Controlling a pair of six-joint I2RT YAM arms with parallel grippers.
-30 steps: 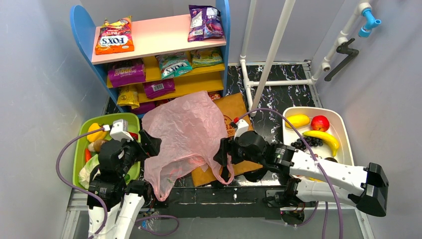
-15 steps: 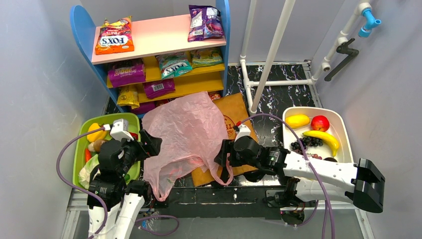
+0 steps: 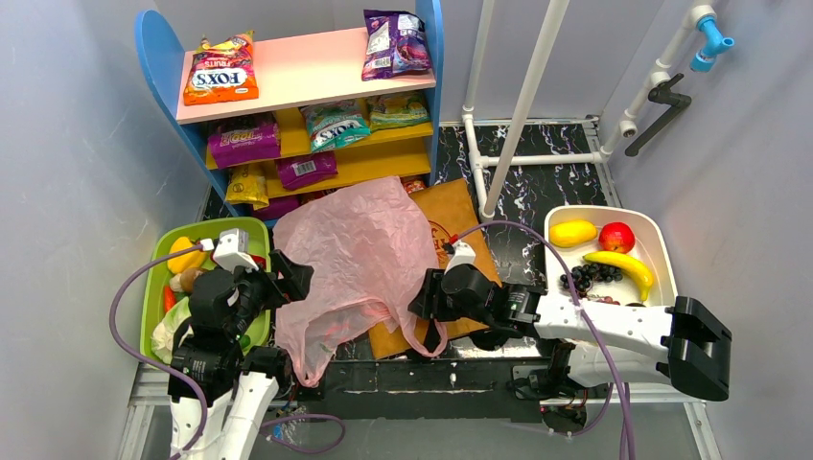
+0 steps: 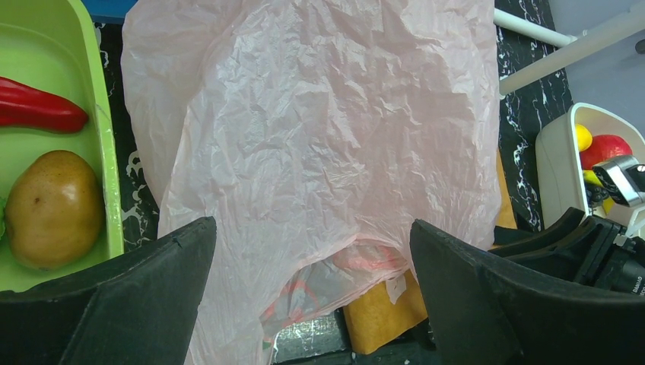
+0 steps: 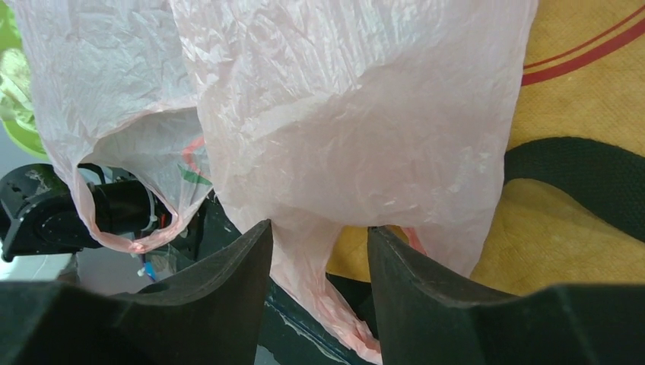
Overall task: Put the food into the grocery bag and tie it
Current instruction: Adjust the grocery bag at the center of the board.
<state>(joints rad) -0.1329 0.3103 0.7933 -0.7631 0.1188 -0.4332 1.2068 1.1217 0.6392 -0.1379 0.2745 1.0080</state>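
R claw (image 5: 317, 232) part-way apart, straddling a handle strip of the grocery bag (image 5: 342, 114), seemingly not pinching it. L claw (image 4: 312, 226) wide apart above the bag. I see the bag mid-tabletop, toward near edge, over yellow-brown cloth bag (image 5: 586, 99).

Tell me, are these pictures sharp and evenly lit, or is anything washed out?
Top view: even, soft light, sharp throughout, small glints on the snack packets. Left wrist view: the pink bag shows crisp creases. Right wrist view: the bag's upper part looks pale and bright; the yellow-brown cloth bag is clear.
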